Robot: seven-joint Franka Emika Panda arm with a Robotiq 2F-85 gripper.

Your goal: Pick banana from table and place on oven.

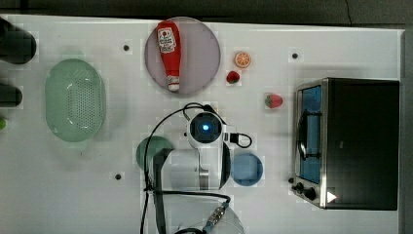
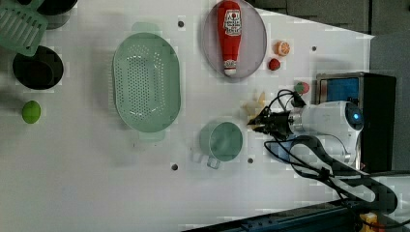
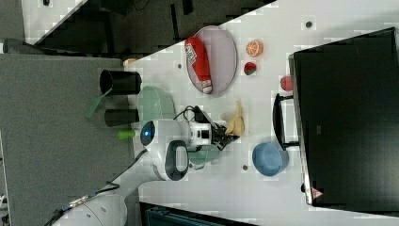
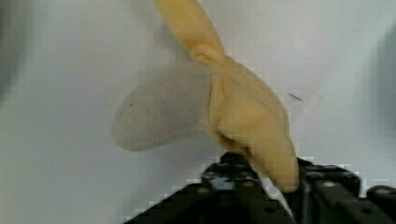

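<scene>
White surface [image 1: 73, 195], wide and flat, dotted with a few dark holes. Toaster oven [image 1: 358, 144] standing well off to the end effector's side, at the top view's right, black top bare, glass door facing the arm. Green colander [image 2: 146, 82] well apart from the end effector, toward the left view's left. Grey plate [image 2: 254, 41] carrying a red ketchup bottle [image 2: 228, 34], beyond the end effector toward the left view's top. Green cup [image 2: 222, 141] just beside the end effector, on the left view's left; blue bowl [image 3: 269, 159] near it, between arm and oven in the right view. End effector [image 2: 256, 123] lowered to the surface, black fingers [image 4: 233, 175] drawn in around the lower end of the pale-yellow banana [image 4: 243, 112], pinching it. Banana lying on the surface, its far end stretching away from the fingers.
</scene>
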